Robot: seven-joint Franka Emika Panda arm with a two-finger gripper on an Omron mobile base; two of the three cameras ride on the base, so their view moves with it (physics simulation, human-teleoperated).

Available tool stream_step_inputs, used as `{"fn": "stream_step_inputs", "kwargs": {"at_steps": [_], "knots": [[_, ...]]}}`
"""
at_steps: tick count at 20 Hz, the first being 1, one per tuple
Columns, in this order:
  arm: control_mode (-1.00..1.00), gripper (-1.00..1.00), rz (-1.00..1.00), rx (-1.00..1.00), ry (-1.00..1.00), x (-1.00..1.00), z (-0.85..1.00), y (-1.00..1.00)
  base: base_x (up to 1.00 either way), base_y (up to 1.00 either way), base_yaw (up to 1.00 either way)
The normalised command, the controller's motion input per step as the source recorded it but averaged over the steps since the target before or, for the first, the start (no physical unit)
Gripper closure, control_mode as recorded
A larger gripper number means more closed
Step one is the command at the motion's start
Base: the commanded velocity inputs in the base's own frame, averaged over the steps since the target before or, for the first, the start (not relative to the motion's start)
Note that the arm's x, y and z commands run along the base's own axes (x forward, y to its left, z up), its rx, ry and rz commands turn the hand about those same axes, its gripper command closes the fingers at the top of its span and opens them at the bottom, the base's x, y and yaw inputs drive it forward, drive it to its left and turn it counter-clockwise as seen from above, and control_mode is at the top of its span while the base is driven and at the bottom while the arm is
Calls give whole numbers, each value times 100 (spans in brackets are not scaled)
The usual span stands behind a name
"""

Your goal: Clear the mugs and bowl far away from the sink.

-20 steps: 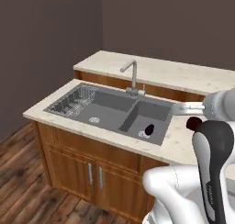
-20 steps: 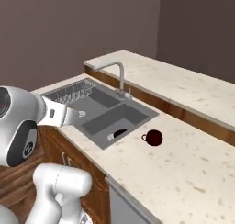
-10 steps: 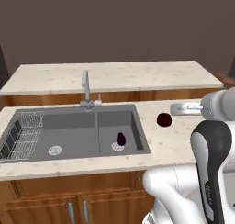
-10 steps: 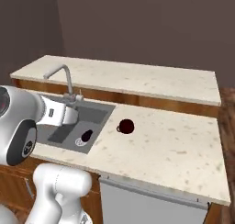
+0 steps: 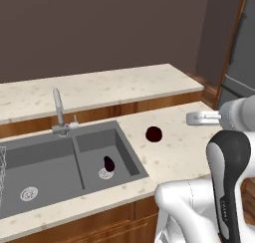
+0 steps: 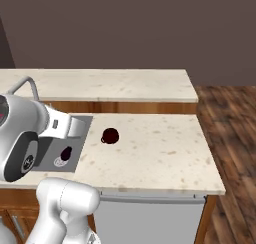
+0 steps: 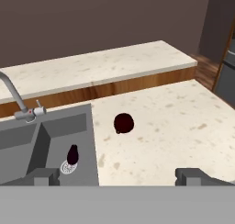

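Observation:
One dark maroon mug (image 5: pixel 154 134) (image 6: pixel 109 135) (image 7: pixel 123 122) sits on the speckled counter just right of the sink (image 5: pixel 50 162) (image 7: pixel 50 136). A dark eggplant (image 5: pixel 108 164) (image 6: pixel 65 153) (image 7: pixel 72 155) lies in the sink's right basin, on its drain. My gripper (image 7: pixel 120 177) is open, its fingertips wide apart and empty. It hovers above the counter's near part, short of the counter mug. The bowl is out of view.
A silver faucet (image 5: pixel 60 112) (image 7: pixel 16 99) stands behind the sink. A raised back counter (image 5: pixel 99 90) runs along the wall. A dark fridge (image 5: pixel 239 53) stands at the right. The counter (image 6: pixel 160 148) ends at its right edge above wooden floor.
The whole picture has shifted: the base has turned and driven, so the sink now sits further left. The mug and eggplant stay put relative to the sink. The gripper stays open.

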Motion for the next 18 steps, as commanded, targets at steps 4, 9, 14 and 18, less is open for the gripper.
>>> {"fn": "stream_step_inputs", "kwargs": {"at_steps": [4, 9, 14, 18], "knots": [[100, -100, 0, 0, 0, 0, 0, 0, 0, 53, -20], [100, -100, 0, 0, 0, 0, 0, 0, -9, 13, -21], [100, -100, 0, 0, 0, 0, 0, 0, -35, 55, -30], [100, -100, 0, 0, 0, 0, 0, 0, 2, 37, -24]]}}
